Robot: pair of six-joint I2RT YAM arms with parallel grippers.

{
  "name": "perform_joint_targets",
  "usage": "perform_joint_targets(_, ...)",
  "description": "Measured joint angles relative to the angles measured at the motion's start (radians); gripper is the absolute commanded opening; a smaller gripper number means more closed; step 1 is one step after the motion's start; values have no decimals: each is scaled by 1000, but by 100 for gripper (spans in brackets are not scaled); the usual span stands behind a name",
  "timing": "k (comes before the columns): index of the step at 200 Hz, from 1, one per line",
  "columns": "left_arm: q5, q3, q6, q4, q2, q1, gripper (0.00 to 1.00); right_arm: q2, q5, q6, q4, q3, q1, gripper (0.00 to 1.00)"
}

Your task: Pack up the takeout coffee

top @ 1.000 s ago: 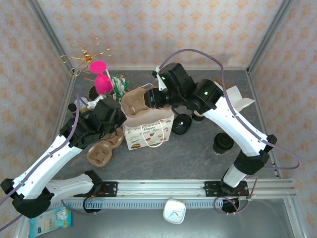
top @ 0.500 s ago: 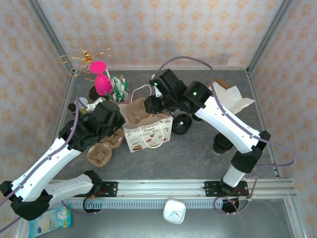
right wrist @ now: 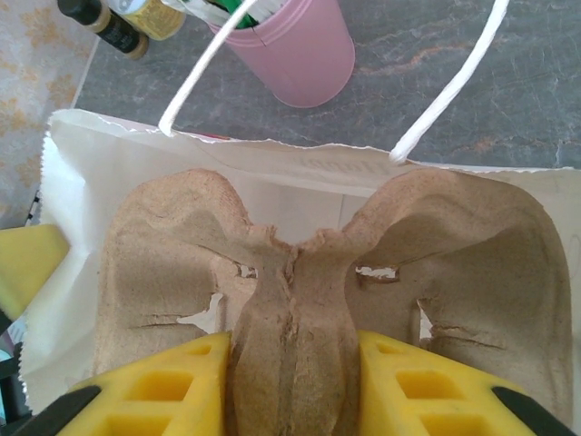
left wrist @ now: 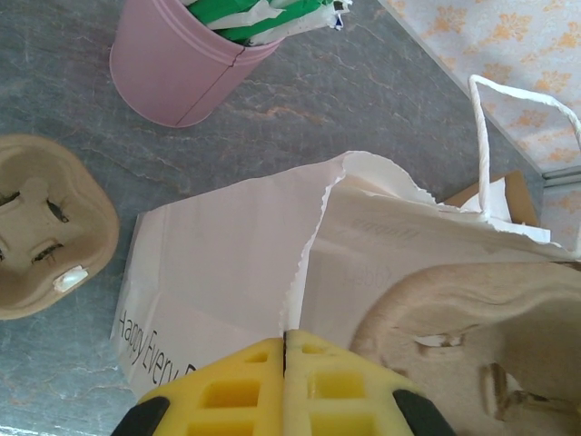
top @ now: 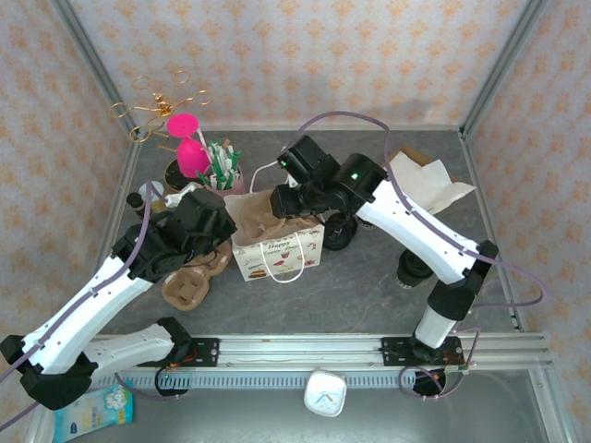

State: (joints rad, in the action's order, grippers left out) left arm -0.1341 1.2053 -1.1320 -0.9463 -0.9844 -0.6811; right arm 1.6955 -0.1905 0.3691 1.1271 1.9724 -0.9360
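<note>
Right tool (right wrist: 290, 381) with carrier (right wrist: 454, 263), deeper in bag (right wrist: 77, 227)

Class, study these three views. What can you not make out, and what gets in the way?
- Bag floor, right wrist view: covered by the carrier in the right gripper.
- Bag print, left wrist view: its end sits behind the left gripper pinching the bag's edge.
- Dark round things right of the bag, top view: partly under the right arm, too small to identify.
- Bottles, right wrist view: cut by the top edge.
</note>
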Motion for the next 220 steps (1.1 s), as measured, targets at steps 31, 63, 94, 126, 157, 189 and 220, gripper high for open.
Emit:
perform_joint_targets(31, -4, 4, -9, 3, -11, -18, 0, 26, 13, 16, 10, 20, -22, 34)
perform_joint_targets(63, -5, 4, -17, 15, -13, -33, 0, 53, 40, 35, 16, 31, -26, 34)
perform_joint_targets(94, -6, 4, -19, 15, -12, -33, 0, 86, 83, 42, 31, 42, -27, 33)
perform_joint_targets(126, -5, 4, -20, 19, -11, -33, 0, 119, 127, 50, 49, 67, -41, 33)
perform_joint_targets(157, -5, -2, -24, 40, 5, -33, 0, 145, 155, 61, 51, 68, -68, 33)
perform_joint_targets(189, -5, -17, -27, 45, 30, -33, 0, 146, 168, 65, 44, 33, -69, 33)
perform_joint_targets(220, -5, -31, -27, 46, 32, -33, 0, 168, 168, 65, 36, 6, -69, 34)
